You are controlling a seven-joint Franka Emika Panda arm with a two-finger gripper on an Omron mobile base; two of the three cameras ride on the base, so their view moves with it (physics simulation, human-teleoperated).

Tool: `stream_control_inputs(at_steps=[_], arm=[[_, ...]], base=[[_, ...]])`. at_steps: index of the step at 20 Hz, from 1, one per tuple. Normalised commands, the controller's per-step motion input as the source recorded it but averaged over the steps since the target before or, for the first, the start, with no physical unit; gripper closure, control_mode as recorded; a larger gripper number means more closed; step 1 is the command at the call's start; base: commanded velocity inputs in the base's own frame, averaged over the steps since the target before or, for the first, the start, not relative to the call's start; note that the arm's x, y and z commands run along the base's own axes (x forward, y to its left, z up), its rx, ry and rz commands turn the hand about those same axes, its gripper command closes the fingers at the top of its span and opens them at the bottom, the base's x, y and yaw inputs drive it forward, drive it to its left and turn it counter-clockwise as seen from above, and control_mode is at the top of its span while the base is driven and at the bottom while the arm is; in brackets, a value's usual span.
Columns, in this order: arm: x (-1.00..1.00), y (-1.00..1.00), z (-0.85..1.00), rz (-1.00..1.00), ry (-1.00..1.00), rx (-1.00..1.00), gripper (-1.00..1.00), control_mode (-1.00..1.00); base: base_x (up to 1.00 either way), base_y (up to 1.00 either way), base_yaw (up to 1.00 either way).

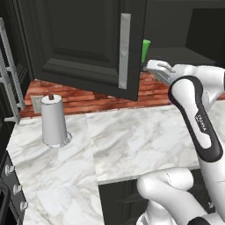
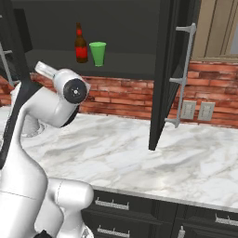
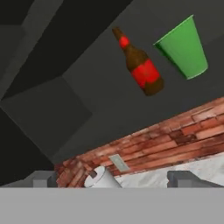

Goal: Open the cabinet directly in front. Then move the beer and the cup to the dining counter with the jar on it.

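- cabinet: both doors swung out, so the opening step looks done. Its shelf sits slightly below and ahead of the gripper; the left door with the long silver handle hangs just to the gripper's left.
- worktop: marble, below the gripper, brick wall behind it. A paper-towel roll stands on it, low and off to the gripper's left.
- gripper: fingers wide apart, nothing between them. It hovers above the level of the shelf edge, short of the opening, aimed roughly level toward the cabinet.
- beer: upright on the shelf, long axis vertical, neck up. It lies ahead of the gripper, nearer its line than the cup.
- cup: green, upright, mouth up, just beside the beer on the side away from the left door, seemingly not touching.
- key relation: both targets are deeper than the fingers but at about their height, so my guess is the hand must mainly reach forward, meeting the bottle from the side across its upright axis. Cup close by, could get knocked.
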Motion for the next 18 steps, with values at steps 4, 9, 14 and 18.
stream_control_inputs(at_steps=[4,9,14,18], arm=[[0.97,0.42,-0.06,0.38,0.07,0.00,-1.00,-1.00],[0.63,0.96,-0.01,0.46,0.00,0.00,-1.00,-1.00],[0.01,1.00,0.00,0.55,-0.01,0.00,-1.00,-1.00],[-0.11,1.00,0.00,0.54,-0.09,-0.03,-1.00,-1.00]], base=[[0.00,0.00,0.00],[0.00,0.00,0.00],[0.00,0.00,0.00],[0.00,0.00,0.00]])
